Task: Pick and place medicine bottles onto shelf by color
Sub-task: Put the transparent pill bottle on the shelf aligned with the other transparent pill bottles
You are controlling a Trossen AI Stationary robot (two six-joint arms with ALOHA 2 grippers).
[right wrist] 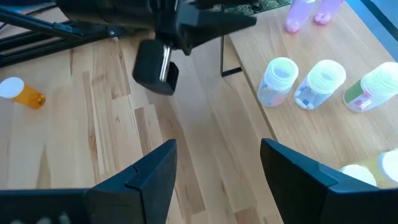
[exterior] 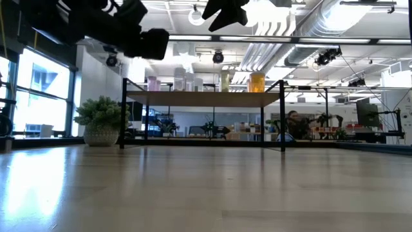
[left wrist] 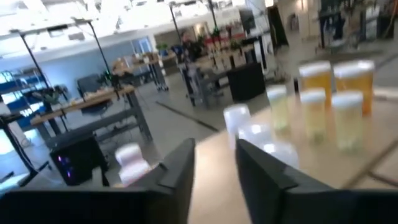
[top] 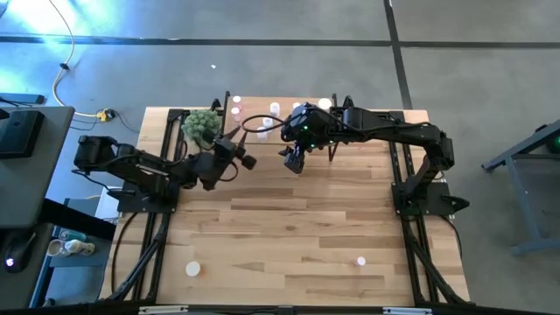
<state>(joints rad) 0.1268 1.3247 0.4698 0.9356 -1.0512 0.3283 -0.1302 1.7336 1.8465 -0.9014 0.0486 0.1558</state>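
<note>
1. The table is pale wood planks in mixed tones, on a grey concrete floor crossed by dark seams.
2. The shelf stands along the table's 12 o'clock edge, a light wooden top on thin black legs.
3. Bottles stand on the shelf in colour groups: pink toward the plant, then whitish, yellow-green and orange.
4. A potted plant sits at about 11 o'clock on the table, just beside the shelf's end.
5. Two bottles stand on the near half of the table, well apart: a white-capped one at about 7 o'clock and a pink one at about 5 o'clock.
6. An orange bottle stands upright on the planks in the right wrist view.
7. The left gripper is in the air just in front of the shelf near the plant; its fingers stand a little apart with nothing between them.
8. The right gripper hangs just in front of the shelf's middle, its fingers part open and empty.
9. Beyond the table the low view shows an open workshop: tall windows at 9 o'clock, ceiling ducts and benches behind.
10. A black desk edge stands at 9 o'clock off the table.
</note>
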